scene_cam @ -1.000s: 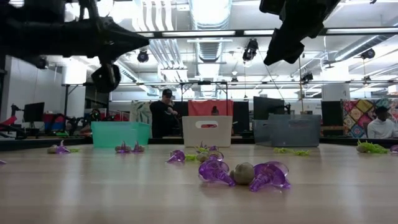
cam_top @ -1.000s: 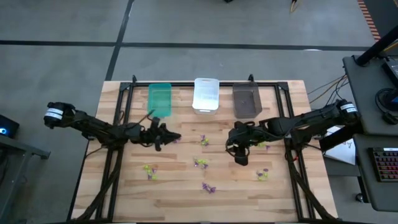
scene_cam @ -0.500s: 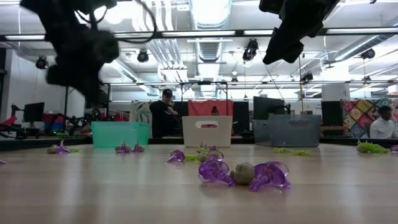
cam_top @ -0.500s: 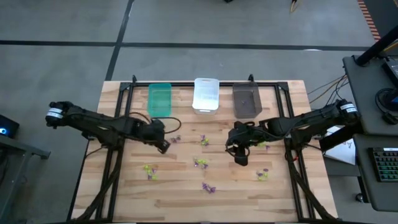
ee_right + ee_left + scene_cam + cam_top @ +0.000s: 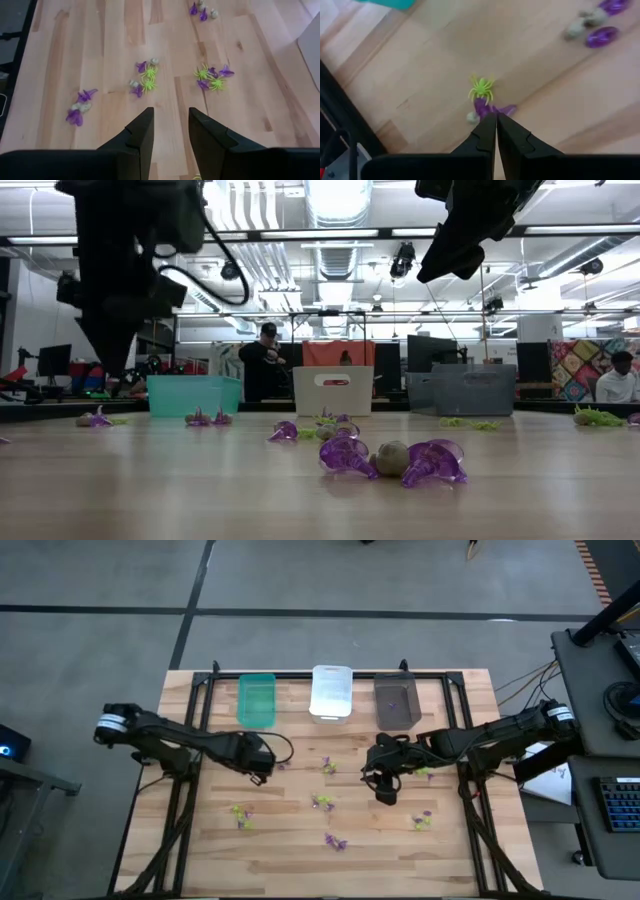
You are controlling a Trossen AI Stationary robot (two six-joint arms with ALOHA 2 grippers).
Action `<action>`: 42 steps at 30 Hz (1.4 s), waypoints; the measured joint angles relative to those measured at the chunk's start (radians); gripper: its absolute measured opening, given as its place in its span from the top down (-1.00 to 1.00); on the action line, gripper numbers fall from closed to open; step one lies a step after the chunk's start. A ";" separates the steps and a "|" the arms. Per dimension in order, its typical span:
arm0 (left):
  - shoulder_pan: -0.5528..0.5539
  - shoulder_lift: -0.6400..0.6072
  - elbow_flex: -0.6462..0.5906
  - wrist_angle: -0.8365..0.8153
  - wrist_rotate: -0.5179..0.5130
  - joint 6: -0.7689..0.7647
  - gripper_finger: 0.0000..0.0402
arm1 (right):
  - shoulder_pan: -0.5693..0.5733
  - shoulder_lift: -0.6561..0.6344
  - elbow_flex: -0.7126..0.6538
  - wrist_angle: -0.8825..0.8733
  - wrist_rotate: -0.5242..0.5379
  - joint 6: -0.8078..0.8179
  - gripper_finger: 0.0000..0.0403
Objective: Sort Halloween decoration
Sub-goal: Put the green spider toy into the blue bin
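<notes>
Since previous frame: left gripper [image 5: 262, 765] swung back from near green bin [image 5: 257, 700] to sit lower and more upright over table [image 5: 280, 840]; right gripper [image 5: 384, 783] unmoved. Left fingers [image 5: 485, 135] pressed together, empty, just above a yellow-green spider [image 5: 481, 89] and a purple trinket [image 5: 492, 108]. Right fingers [image 5: 141, 131] apart, holding nothing, hovering mid-table. Trinkets scattered in small purple and yellow-green clusters [image 5: 145, 80] across boards, in front of white bin [image 5: 331, 692] and grey bin [image 5: 397, 702]; one purple piece [image 5: 402, 695] in grey bin.
</notes>
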 joint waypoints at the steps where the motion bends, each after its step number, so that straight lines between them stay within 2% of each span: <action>1: 0.002 0.017 -0.001 0.006 -0.004 -0.007 1.00 | 0.000 0.000 0.000 0.001 0.004 0.000 0.46; 9: 0.008 0.116 -0.001 0.040 -0.019 0.004 0.96 | 0.000 0.000 0.000 0.032 0.005 0.000 0.46; 19: 0.039 0.134 -0.003 0.065 -0.074 0.000 0.51 | 0.000 0.001 0.000 0.046 0.005 0.001 0.46; 22: 0.042 0.134 -0.004 0.074 -0.080 0.017 0.44 | 0.000 0.001 0.000 0.046 0.005 0.001 0.46; 42: 0.042 0.133 -0.106 0.223 -0.080 0.013 0.53 | 0.000 0.001 0.000 0.049 0.005 0.001 0.46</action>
